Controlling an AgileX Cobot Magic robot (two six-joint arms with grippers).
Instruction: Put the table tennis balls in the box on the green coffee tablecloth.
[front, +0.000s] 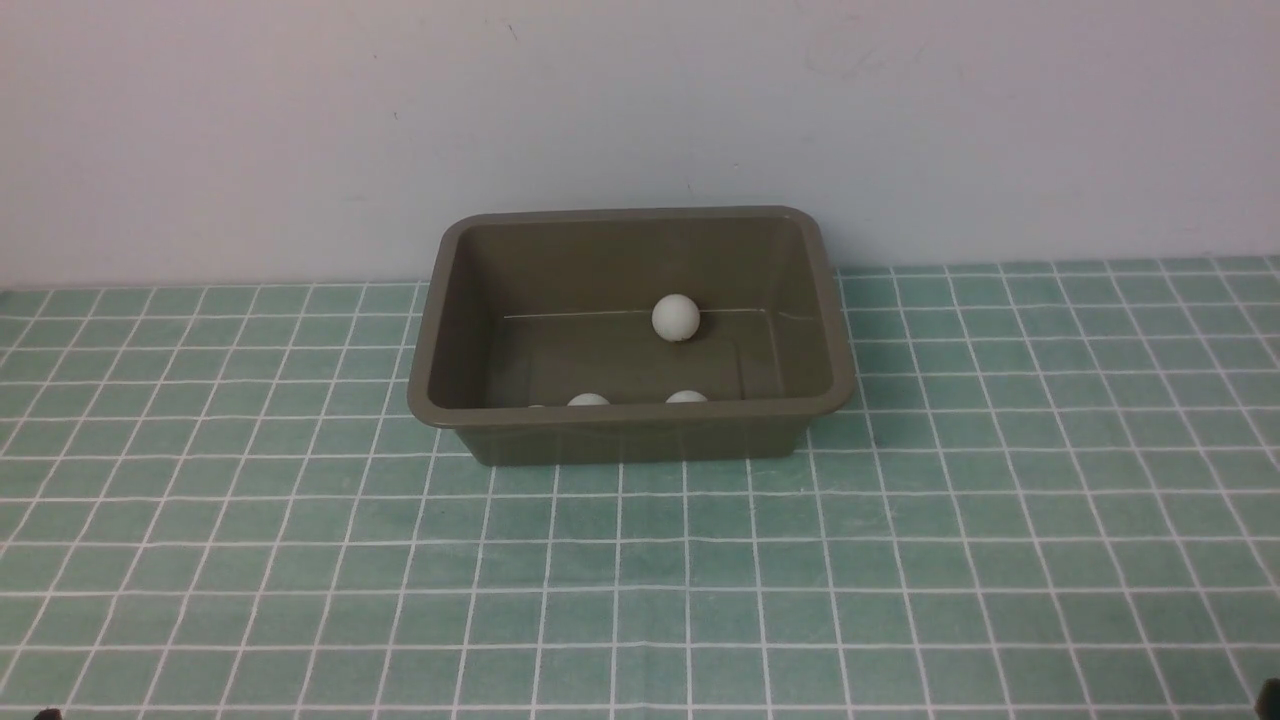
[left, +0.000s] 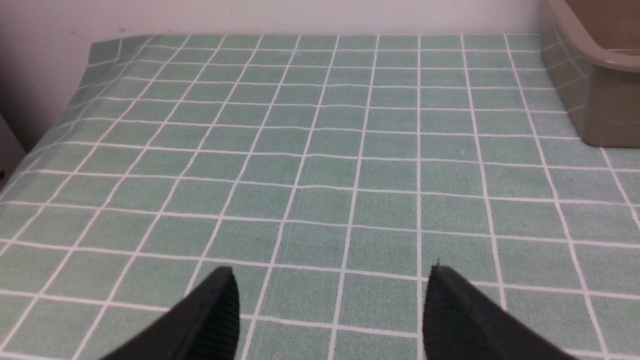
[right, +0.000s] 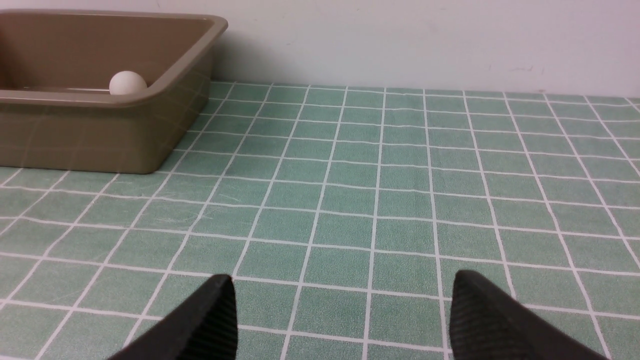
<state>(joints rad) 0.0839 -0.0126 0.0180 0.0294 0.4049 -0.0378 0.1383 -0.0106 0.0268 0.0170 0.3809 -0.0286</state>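
Nearest the wrist cameras are the black fingertips themselves: the left gripper (left: 330, 290) hangs over bare cloth with its two ribbed fingers (left: 220, 305) spread well apart and nothing between them, and the right gripper (right: 340, 300) stands likewise, its fingers (right: 475, 305) wide apart above the cloth and holding nothing. Both hover over the green coffee tablecloth (front: 900, 520), which covers the whole surface from the near edge to the pale wall (front: 300, 120) at the back. Toward the far edge, roughly midway between the left and right sides, sits the box (front: 640, 435), upright and lidless, its far wall close to the wall behind it. Inside it lie the table tennis balls: one ball (front: 676, 318) rests on the floor of the box close to the far wall, a little right of middle, and it also shows over the rim in the right wrist view. Two more balls (front: 588, 400) lie against the near wall, only their tops peeking above the rim, and a small sliver of white just left of them may be a fourth, though too little shows to be sure.
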